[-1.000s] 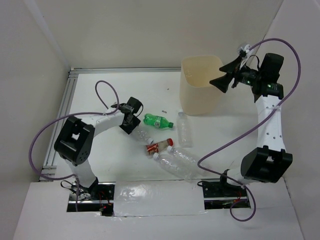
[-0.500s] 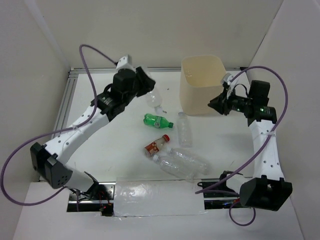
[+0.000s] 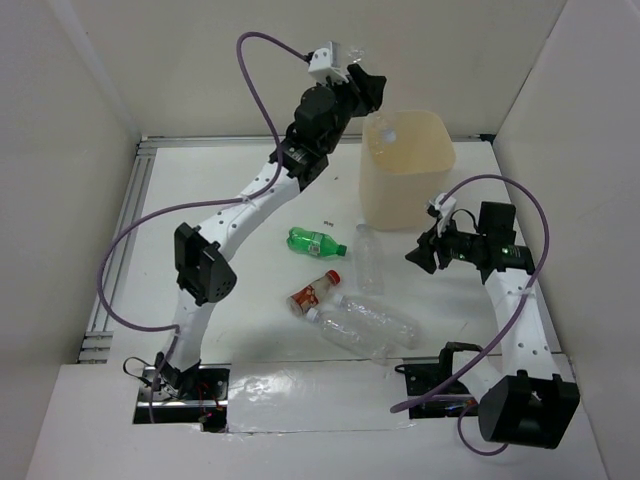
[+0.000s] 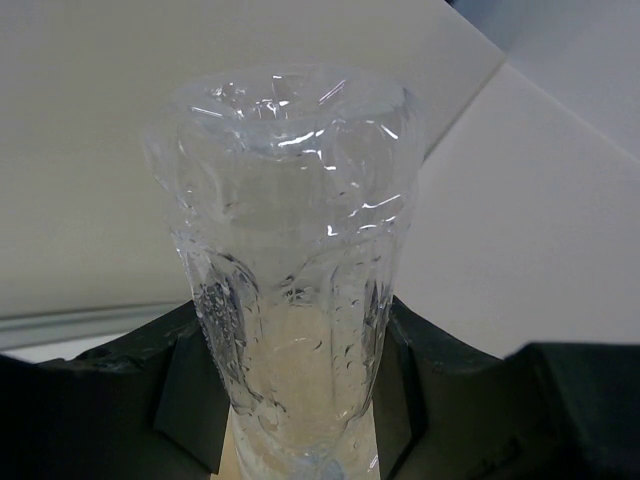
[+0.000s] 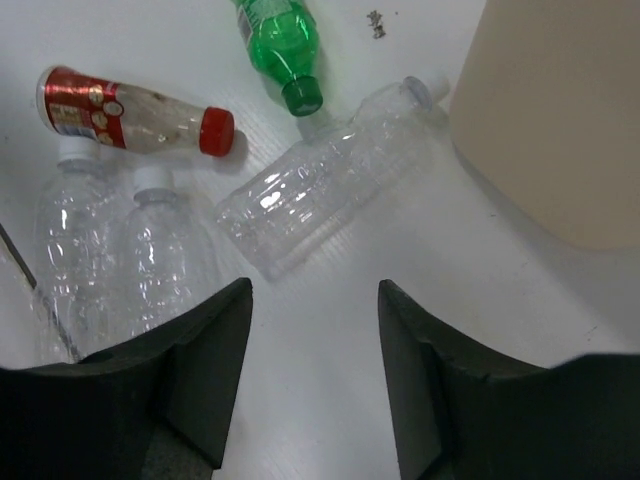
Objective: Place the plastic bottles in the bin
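Bottle (image 4: 295,250) is sitting tight in the left hand (image 3: 368,88) over the bin (image 3: 405,185); right hand (image 5: 312,300) is hanging open above the worktop (image 5: 140,30).

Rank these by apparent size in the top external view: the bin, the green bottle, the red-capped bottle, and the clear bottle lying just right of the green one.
1. Bin
2. Clear bottle, a little longer than the next two
3. Green bottle and red-capped bottle: too alike to separate
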Robot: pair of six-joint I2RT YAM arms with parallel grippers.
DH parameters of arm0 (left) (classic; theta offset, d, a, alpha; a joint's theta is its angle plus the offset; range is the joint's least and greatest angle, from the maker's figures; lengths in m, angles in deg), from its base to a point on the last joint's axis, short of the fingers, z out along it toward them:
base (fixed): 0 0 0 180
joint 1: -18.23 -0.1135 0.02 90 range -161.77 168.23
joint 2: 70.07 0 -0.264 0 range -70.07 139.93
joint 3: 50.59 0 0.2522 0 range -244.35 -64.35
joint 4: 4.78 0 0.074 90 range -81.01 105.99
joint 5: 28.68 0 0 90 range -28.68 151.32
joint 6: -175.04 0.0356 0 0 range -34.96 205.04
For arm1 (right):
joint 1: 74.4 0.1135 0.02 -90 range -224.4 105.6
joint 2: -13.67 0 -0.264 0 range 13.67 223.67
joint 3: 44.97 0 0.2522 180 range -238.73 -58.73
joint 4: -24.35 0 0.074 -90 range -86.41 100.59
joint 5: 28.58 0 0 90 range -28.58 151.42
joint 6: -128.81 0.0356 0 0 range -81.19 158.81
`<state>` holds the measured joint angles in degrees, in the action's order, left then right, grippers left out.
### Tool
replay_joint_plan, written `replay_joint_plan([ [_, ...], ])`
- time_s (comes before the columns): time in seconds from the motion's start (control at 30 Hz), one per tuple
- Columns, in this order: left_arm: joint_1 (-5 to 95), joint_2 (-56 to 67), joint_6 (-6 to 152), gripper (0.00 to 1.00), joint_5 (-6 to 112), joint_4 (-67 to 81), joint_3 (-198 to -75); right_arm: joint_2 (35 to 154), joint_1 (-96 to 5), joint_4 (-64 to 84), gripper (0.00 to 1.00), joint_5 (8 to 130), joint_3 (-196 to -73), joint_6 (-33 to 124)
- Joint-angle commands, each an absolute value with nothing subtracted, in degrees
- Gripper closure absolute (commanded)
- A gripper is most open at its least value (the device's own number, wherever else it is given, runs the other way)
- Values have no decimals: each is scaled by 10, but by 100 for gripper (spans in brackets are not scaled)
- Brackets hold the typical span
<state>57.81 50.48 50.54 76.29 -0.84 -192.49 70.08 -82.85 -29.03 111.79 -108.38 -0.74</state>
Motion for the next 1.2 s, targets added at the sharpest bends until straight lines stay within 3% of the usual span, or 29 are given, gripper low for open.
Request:
replay_joint_plan([
  [0.0,604,553,573,78,847,-91,-2003,684,-823,-280,38,1110,-1069,-13],
  [0.2,627,639,626,46,877,-94,-2039,695,-804,-251,20,1117,-1050,9],
  [0.27,627,645,634,34,877,-79,-2055,714,-786,-240,20,1111,-1045,18],
  [0.3,627,645,634,19,877,-79,-2048,722,-779,-233,20,1097,-1045,35],
  [0.33,627,636,634,12,877,-79,-2035,739,-760,-226,20,1088,-1045,51],
  [0.43,627,617,648,0,864,-87,-2030,776,-688,-190,20,1015,-1056,129],
  [0.57,627,565,678,0,864,-96,-1997,818,-621,-125,20,926,-1050,209],
  [0.63,633,527,712,0,874,-117,-1962,826,-602,-103,12,872,-1050,259],
  [0.7,638,455,737,0,886,-137,-1879,833,-579,-67,9,847,-1037,293],
  [0.77,645,396,769,0,907,-172,-1760,851,-556,-33,0,787,-1030,356],
  [0.93,691,177,840,0,963,-188,-1499,902,-507,2,0,701,-1024,392],
  [1.03,728,60,845,0,982,-109,-1310,943,-488,34,0,674,-1013,408],
  [1.17,751,-53,765,0,976,28,-1193,1008,-488,54,4,667,-1013,427],
])
